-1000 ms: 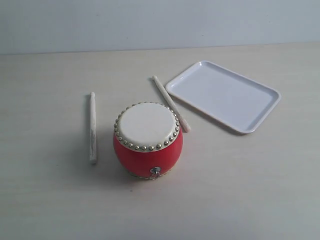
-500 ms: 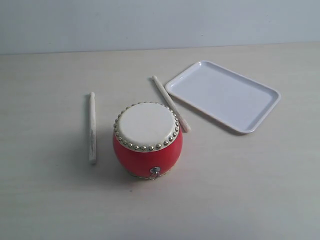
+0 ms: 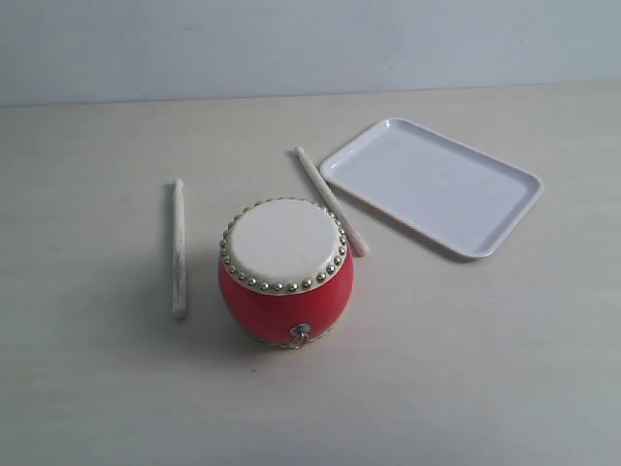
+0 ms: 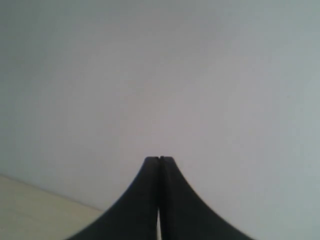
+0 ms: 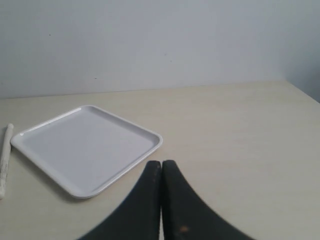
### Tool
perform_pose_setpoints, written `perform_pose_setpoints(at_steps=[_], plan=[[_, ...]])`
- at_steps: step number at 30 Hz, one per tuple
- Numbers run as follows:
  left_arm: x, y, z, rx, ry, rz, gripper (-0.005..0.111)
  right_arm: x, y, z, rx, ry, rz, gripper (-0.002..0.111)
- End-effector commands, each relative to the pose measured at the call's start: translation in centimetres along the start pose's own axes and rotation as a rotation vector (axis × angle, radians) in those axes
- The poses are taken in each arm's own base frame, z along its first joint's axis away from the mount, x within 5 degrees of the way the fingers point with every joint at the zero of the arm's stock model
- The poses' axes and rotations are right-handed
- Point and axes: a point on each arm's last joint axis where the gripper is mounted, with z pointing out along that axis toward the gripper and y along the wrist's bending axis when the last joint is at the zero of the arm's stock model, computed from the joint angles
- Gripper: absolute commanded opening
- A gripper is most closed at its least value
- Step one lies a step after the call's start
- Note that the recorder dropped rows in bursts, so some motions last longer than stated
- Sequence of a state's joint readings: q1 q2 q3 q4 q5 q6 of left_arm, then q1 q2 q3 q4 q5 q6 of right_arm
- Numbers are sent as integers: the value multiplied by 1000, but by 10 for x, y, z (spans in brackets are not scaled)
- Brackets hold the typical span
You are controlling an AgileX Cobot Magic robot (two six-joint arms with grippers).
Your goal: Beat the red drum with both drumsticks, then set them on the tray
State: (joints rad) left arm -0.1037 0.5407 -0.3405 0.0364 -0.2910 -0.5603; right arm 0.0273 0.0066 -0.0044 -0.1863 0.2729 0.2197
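Note:
The red drum (image 3: 285, 270) stands upright mid-table, cream skin up. One drumstick (image 3: 179, 248) lies on the table to its left. The other drumstick (image 3: 330, 200) lies slanted between the drum and the tray (image 3: 434, 184), which is empty. Neither arm shows in the exterior view. My left gripper (image 4: 159, 159) is shut, empty, facing a blank wall. My right gripper (image 5: 161, 163) is shut and empty, held above the table well back from the tray, with a drumstick (image 5: 5, 160) at the picture's edge.
A pale wooden tabletop (image 3: 485, 359) spreads around the objects, with a plain grey wall (image 3: 310, 44) behind its far edge.

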Motion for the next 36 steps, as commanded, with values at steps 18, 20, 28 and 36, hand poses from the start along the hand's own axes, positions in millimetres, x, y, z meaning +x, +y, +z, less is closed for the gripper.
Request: perform_pose_setpoints(at_steps=[18, 20, 28, 36], plan=[[62, 41, 209, -252, 553, 217, 29, 1, 0, 0, 3, -9, -7, 0], [64, 42, 224, -323, 683, 220, 28, 1, 0, 0, 3, -9, -7, 0], [75, 28, 255, -472, 1097, 291, 28, 1, 0, 0, 3, -9, -7, 0], [151, -5, 241, -547, 1387, 165, 28, 1, 0, 0, 3, -9, -7, 0]])
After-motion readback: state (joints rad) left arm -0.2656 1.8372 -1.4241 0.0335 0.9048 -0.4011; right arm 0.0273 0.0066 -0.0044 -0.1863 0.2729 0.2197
